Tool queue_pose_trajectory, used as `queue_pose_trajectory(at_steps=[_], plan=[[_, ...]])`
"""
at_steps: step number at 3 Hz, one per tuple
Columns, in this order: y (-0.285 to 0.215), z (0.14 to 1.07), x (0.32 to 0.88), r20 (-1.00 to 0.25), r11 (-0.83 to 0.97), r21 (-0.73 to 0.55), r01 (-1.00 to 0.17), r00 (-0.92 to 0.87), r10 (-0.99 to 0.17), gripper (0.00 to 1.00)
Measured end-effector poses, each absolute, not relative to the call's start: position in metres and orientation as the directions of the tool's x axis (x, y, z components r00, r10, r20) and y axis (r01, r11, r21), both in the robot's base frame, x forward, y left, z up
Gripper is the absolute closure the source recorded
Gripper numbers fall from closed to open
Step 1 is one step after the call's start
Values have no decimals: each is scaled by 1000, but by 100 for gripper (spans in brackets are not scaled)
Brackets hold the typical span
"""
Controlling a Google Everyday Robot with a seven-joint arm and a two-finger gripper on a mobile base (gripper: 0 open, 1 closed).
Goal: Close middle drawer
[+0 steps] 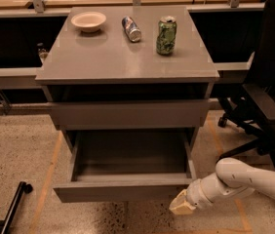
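Drawers face the camera in a grey cabinet, and the middle drawer is the one pulled out, its plain handleless front panel low in the camera view and its bare grey floor open to sight. The upper drawer above it sits flush and shut. The gripper is at the lower right, just beside the right-hand end of the middle drawer's front panel and slightly below its bottom edge. Whether it touches the panel cannot be told, but it is clenched. Nothing is seen held in it. The white arm reaches in from the right edge, low over the speckled floor. On the cabinet top stand a pale bowl, a silver can lying on its side and an upright green can — all well apart from the gripper. A black office chair stands to the right of the cabinet, behind the arm.
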State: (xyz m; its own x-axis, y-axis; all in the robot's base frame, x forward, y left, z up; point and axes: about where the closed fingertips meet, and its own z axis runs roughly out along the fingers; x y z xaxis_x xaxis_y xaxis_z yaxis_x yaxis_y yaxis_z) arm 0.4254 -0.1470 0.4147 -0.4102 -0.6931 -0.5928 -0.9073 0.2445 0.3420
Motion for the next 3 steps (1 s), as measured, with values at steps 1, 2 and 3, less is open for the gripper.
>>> queue_pose_trajectory(at_steps=[1,2,3], plan=[[-134,412,476,-648,214,264,-941,-337,-683,100],[-134,412,476,-648,213,264,-941,-337,-683,100],[-134,405,484,-654,234,266,-935,-354,-669,100]])
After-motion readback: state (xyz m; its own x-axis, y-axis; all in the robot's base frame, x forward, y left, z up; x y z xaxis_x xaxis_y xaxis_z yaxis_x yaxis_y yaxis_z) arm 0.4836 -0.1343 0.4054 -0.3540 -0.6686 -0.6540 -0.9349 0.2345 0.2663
